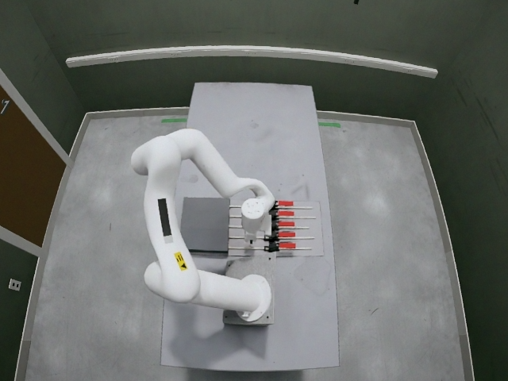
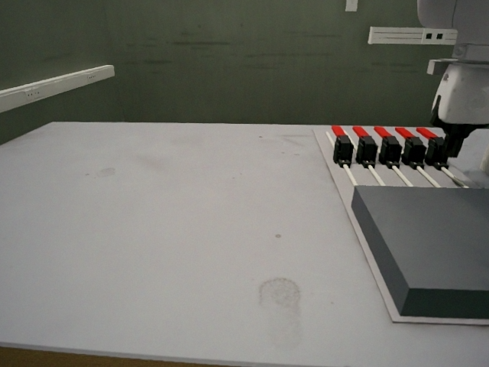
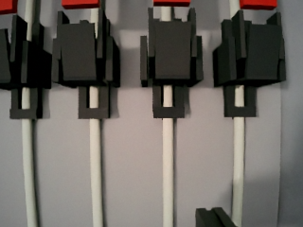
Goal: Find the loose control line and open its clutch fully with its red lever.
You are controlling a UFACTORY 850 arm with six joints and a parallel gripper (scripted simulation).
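- The dark grey, flat box-shaped console (image 1: 205, 223) (image 2: 434, 237) is sitting on the bench (image 1: 254, 155) (image 2: 177, 237), hiding the inner ends of the five slim off-white control lines (image 1: 236, 226) (image 2: 403, 176) (image 3: 168, 156).
- Those lines are running out of one side of the console; which one is loose isn't showing by looks.
- Just beyond that side, the black two-fingered gripper (image 1: 251, 242) (image 2: 454, 151) (image 3: 213, 218) is hanging fully closed and holding nothing. Its tips are pointing down between the last two lines, close beside the end line (image 1: 237, 248) (image 2: 446, 171) (image 3: 238, 156) nearest the arm's base; whether they're touching it, I can't tell.
- Farther from the console, five blocky black clutches (image 1: 272, 248) (image 2: 390, 150) (image 3: 172, 52) are standing in a row, one on each line.
- Farthest out, their flat red levers (image 1: 286, 224) (image 2: 383, 131) (image 3: 171, 2) are all lying alike, pointing away from the console, so none is looking thrown open.
- The step in hand is probably testing lines by feel. The next move is calling for a gentle sideways push on the end line, watching how it's giving and springing back, before choosing any lever.
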